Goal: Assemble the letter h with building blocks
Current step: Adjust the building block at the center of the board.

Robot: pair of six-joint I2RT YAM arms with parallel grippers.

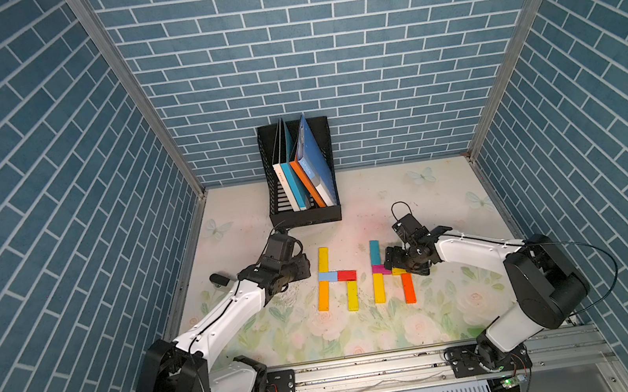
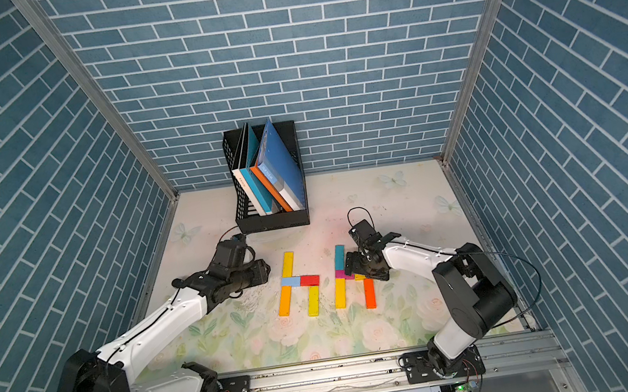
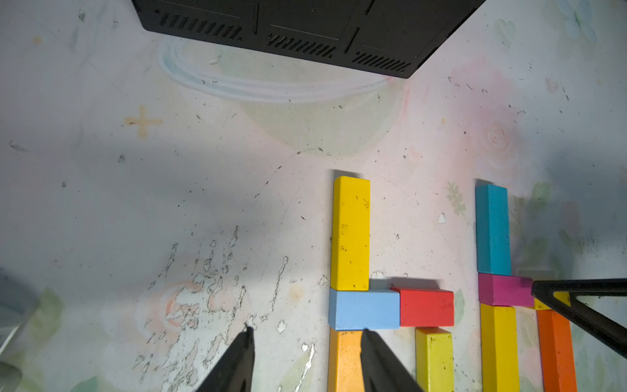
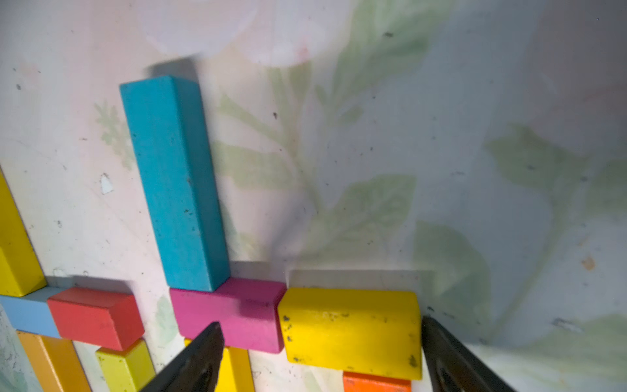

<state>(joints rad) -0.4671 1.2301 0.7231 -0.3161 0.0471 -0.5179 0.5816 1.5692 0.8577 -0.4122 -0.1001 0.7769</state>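
Note:
Two flat h shapes of building blocks lie side by side in both top views. The left letter h has a yellow stem (image 1: 323, 259), light blue (image 3: 363, 309) and red (image 3: 425, 307) crossbar, orange lower stem (image 1: 323, 295) and yellow leg (image 1: 352, 295). The right one has a teal stem (image 4: 173, 183), magenta block (image 4: 230, 315), short yellow block (image 4: 349, 329), yellow lower stem (image 1: 379, 288) and orange leg (image 1: 408, 288). My right gripper (image 4: 319, 325) is open, straddling the short yellow block, one finger over the magenta block. My left gripper (image 3: 307, 334) is open and empty, left of the left h.
A black file rack (image 1: 305, 216) holding upright books (image 1: 302, 165) stands at the back, just beyond the left gripper. Blue brick-pattern walls enclose the table on three sides. A metal rail (image 1: 368, 371) carrying both arm bases runs along the front edge.

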